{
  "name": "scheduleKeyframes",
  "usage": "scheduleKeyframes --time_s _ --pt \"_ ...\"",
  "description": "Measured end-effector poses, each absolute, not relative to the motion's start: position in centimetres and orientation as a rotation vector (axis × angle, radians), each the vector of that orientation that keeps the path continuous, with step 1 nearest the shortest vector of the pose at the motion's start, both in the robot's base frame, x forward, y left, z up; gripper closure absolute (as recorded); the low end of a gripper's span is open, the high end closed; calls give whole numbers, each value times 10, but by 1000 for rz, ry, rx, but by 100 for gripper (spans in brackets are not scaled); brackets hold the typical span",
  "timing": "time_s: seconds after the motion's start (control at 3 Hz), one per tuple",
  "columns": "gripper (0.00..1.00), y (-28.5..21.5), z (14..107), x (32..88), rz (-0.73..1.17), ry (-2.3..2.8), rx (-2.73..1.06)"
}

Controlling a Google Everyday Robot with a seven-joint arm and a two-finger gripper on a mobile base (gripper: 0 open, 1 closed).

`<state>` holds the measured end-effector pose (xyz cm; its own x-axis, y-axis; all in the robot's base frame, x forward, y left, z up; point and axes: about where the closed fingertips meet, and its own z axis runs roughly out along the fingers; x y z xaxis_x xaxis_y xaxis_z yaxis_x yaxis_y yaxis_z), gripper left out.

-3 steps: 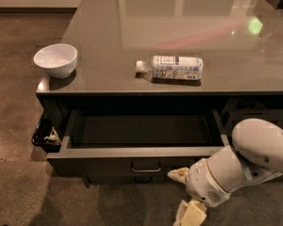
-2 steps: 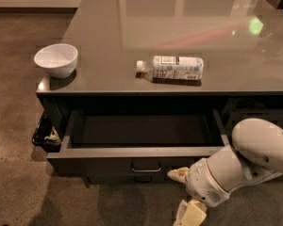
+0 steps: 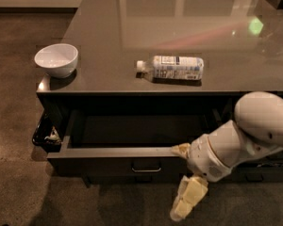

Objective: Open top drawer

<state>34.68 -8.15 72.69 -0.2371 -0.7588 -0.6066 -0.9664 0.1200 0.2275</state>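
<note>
The top drawer (image 3: 104,160) is a wide dark drawer under the grey counter, and it stands pulled out toward me. Its plain dark inside (image 3: 141,128) shows with nothing in it. Its small loop handle (image 3: 146,166) sits at the centre of the front. My gripper (image 3: 183,174) is just right of the handle, in front of the drawer front. Its cream fingers are spread apart: one fingertip (image 3: 180,149) rests at the top edge of the drawer front, the other (image 3: 186,199) hangs down below it. It holds nothing. My white arm comes in from the right.
A white bowl (image 3: 56,59) stands at the counter's left front corner. A plastic bottle (image 3: 172,67) lies on its side mid-counter (image 3: 179,22). A small black bin (image 3: 45,136) with scraps sits at the cabinet's left side. Brown floor lies in front and to the left.
</note>
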Motion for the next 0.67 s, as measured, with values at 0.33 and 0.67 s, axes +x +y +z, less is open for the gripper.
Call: scheduleKeyframes --time_s 0.33,0.67 --pt "0 -83 732 369 803 2042 -1706" --pt "0 -83 712 386 838 2041 -1729"
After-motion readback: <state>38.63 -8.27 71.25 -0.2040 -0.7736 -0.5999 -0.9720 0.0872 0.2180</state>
